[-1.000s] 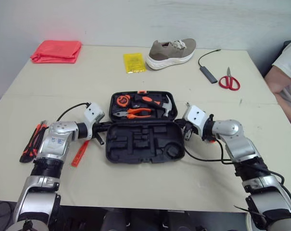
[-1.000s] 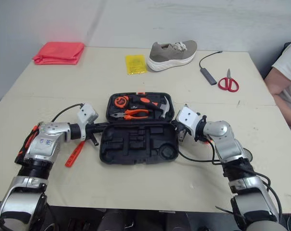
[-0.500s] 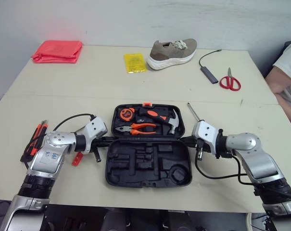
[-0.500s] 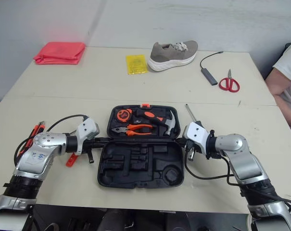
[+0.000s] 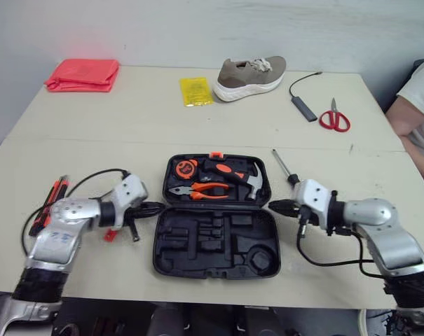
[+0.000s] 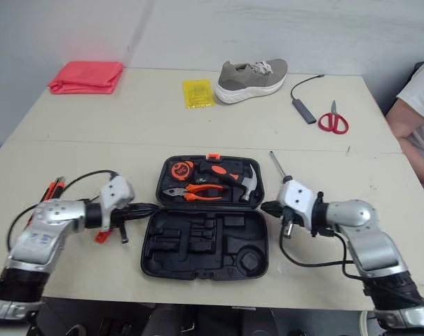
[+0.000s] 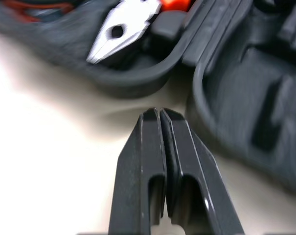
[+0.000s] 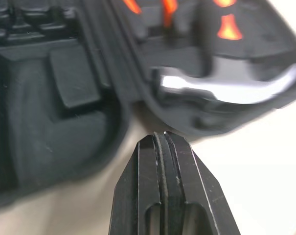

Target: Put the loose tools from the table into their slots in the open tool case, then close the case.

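The black tool case (image 5: 171,253) lies open near the table's front edge. Its far half holds a tape measure (image 5: 186,168), orange pliers (image 5: 201,190) and a hammer (image 5: 252,179); the near half's slots are empty. My left gripper (image 5: 156,207) is shut and empty, pointing at the case's left side by the hinge, a little off it (image 7: 160,117). My right gripper (image 5: 275,206) is also shut and empty, just off the right side (image 8: 162,139). A loose screwdriver (image 5: 282,167) lies right of the case. Red-and-black tools (image 5: 48,205) and an orange tool (image 5: 111,234) lie at the left.
At the back of the table are a beige shoe (image 5: 251,76), a yellow packet (image 5: 195,91) and a folded red cloth (image 5: 83,74). Red scissors (image 5: 333,117) and a cabled adapter (image 5: 303,107) lie back right. A person's arm (image 5: 411,119) rests at the right edge.
The case has slid toward the table's front edge. Both grippers, which were against the case's sides, have since drawn slightly outward from it.
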`<state>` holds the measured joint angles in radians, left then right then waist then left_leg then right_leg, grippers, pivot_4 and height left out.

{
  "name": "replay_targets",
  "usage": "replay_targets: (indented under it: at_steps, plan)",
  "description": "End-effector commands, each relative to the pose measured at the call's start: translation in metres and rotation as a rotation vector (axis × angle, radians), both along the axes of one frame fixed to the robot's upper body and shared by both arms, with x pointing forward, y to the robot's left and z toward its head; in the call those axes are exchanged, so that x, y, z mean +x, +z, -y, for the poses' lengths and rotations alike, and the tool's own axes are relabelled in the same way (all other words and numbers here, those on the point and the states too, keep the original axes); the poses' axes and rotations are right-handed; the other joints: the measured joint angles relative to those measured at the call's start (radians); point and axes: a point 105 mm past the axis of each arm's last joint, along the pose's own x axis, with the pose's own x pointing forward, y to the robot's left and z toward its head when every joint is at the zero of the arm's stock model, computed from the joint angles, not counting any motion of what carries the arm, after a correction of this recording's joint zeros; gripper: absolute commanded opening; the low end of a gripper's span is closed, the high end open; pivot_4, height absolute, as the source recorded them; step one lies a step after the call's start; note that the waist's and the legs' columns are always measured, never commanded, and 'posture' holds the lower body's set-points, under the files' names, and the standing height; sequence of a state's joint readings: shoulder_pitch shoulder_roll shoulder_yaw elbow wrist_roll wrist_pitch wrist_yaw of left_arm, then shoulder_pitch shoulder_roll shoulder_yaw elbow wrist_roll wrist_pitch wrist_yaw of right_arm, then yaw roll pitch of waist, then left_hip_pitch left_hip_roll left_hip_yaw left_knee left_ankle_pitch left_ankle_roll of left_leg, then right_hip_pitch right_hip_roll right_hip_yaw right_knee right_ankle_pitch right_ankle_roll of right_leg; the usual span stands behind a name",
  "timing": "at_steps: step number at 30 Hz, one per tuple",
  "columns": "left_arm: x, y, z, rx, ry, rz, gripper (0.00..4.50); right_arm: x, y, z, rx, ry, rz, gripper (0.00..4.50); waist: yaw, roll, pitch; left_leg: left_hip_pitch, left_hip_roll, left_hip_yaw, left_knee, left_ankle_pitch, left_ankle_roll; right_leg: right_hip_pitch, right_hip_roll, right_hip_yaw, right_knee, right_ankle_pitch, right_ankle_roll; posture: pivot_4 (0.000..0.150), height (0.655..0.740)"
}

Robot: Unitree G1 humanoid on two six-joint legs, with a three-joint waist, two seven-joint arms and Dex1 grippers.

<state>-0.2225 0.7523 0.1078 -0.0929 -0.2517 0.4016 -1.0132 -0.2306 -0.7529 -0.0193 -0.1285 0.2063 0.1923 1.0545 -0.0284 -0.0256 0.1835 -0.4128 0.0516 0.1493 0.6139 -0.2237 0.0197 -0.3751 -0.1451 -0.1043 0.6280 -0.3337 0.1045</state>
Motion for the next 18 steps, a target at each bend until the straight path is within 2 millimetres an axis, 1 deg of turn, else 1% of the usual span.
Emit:
replay_targets:
  at_steps: [1,2,3,4,5,6,7,8,9,10,11,12,13,14,16,18]
  plan:
    - [-0.021,0.052,-0.048,-0.125,0.126,0.124,0.06,-0.017,0.034,0.035,0.094,-0.030,0.148,0.00,0.001,0.000,0.000,0.000,0.000,0.000,-0.001,-0.001,0.001,0.001,0.000,0.000,-0.001,0.000,0.000,0.150,0.7400]
    - [-0.027,0.058,-0.060,-0.158,0.172,0.126,0.06,-0.022,0.036,0.043,0.121,-0.052,0.160,0.00,0.001,0.000,0.000,0.001,0.000,0.000,-0.001,-0.003,0.003,0.001,0.000,0.000,-0.001,0.000,0.000,0.150,0.7400]
    - [-0.035,0.061,-0.072,-0.152,0.204,0.150,0.06,-0.027,0.034,0.052,0.118,-0.068,0.171,0.00,0.001,0.000,0.000,0.001,0.000,0.000,-0.001,-0.003,0.003,0.001,0.000,-0.001,-0.001,0.000,0.000,0.150,0.7400]
    - [-0.044,0.063,-0.089,-0.174,0.269,0.139,0.06,-0.036,0.029,0.062,0.121,-0.087,0.138,0.00,0.001,0.000,0.000,0.002,0.000,0.000,-0.001,-0.003,0.003,0.003,0.000,-0.001,-0.001,0.000,0.000,0.150,0.7400]
    - [-0.053,0.067,-0.109,-0.197,0.365,0.158,0.57,-0.039,0.029,0.073,0.124,-0.137,0.156,0.65,0.001,0.000,0.000,0.003,0.000,0.000,-0.001,-0.004,0.004,0.004,-0.001,0.000,-0.002,0.000,0.000,0.150,0.7400]
    - [-0.064,0.069,-0.133,-0.198,0.476,0.189,0.86,-0.042,0.028,0.088,0.136,-0.209,0.157,0.97,0.000,0.000,0.000,0.004,0.000,0.000,-0.001,-0.005,0.003,0.005,-0.001,0.000,-0.002,0.000,0.000,0.150,0.7400]
    - [-0.078,0.068,-0.156,-0.188,0.574,0.208,1.28,-0.045,0.026,0.106,0.132,-0.284,0.167,1.43,-0.001,0.000,0.000,0.006,0.000,0.000,-0.001,-0.009,0.000,0.007,-0.001,0.000,-0.003,0.000,0.000,0.150,0.7400]
    - [-0.088,0.067,-0.170,-0.172,0.629,0.221,1.78,-0.048,0.024,0.117,0.126,-0.329,0.177,1.95,-0.003,0.000,0.000,0.006,0.000,0.000,-0.001,-0.009,0.000,0.007,-0.001,0.000,-0.004,0.000,0.000,0.150,0.7400]
    - [-0.101,0.062,-0.185,-0.142,0.686,0.204,2.20,-0.052,0.019,0.130,0.104,-0.375,0.170,2.46,-0.003,0.000,0.000,0.006,0.000,0.000,-0.001,-0.009,0.000,0.007,-0.001,0.000,-0.004,0.000,0.000,0.150,0.7400]
    - [-0.116,0.059,-0.208,-0.124,0.780,0.193,2.72,-0.055,0.015,0.150,0.040,-0.431,0.189,2.98,-0.003,0.000,0.000,0.007,0.000,0.000,-0.001,-0.010,-0.001,0.006,-0.001,0.000,-0.005,0.000,0.000,0.150,0.7400]
    - [-0.130,0.058,-0.227,-0.111,0.864,0.200,3.13,-0.058,0.013,0.169,0.021,-0.496,0.189,3.46,-0.003,0.000,0.000,0.007,0.001,-0.001,-0.001,-0.011,-0.002,0.002,-0.001,0.000,-0.006,-0.001,-0.001,0.150,0.7400]
    - [-0.139,0.057,-0.238,-0.103,0.918,0.207,3.66,-0.061,0.012,0.182,0.012,-0.538,0.192,4.03,-0.003,0.000,0.000,0.007,0.001,-0.001,-0.001,-0.012,-0.002,0.001,-0.001,0.000,-0.008,-0.001,-0.002,0.150,0.7400]
    - [-0.148,0.057,-0.250,-0.099,0.974,0.222,4.13,-0.063,0.012,0.193,0.005,-0.572,0.198,4.49,-0.004,0.000,0.000,0.007,0.001,-0.001,-0.002,-0.013,-0.002,0.000,-0.001,0.000,-0.009,-0.002,-0.004,0.150,0.7400]
    - [-0.157,0.056,-0.259,-0.086,1.015,0.224,4.47,-0.066,0.010,0.201,0.008,-0.595,0.185,4.50,-0.003,0.000,0.000,0.007,0.001,-0.001,-0.002,-0.014,-0.002,0.000,-0.001,0.001,-0.011,-0.005,-0.009,0.150,0.7400]
    - [-0.174,0.052,-0.274,-0.045,1.080,0.213,4.47,-0.075,0.002,0.215,-0.020,-0.615,0.147,4.50,-0.003,0.000,0.000,0.006,0.001,-0.001,-0.003,-0.015,-0.003,0.000,-0.002,0.003,-0.013,-0.006,-0.012,0.150,0.7400]
    - [-0.183,0.054,-0.286,0.003,1.131,0.226,4.47,-0.082,-0.007,0.224,-0.023,-0.640,0.105,4.50,-0.002,-0.001,0.000,0.006,0.001,-0.002,-0.006,-0.015,-0.003,0.000,-0.003,0.007,-0.016,-0.008,-0.017,0.150,0.7400]
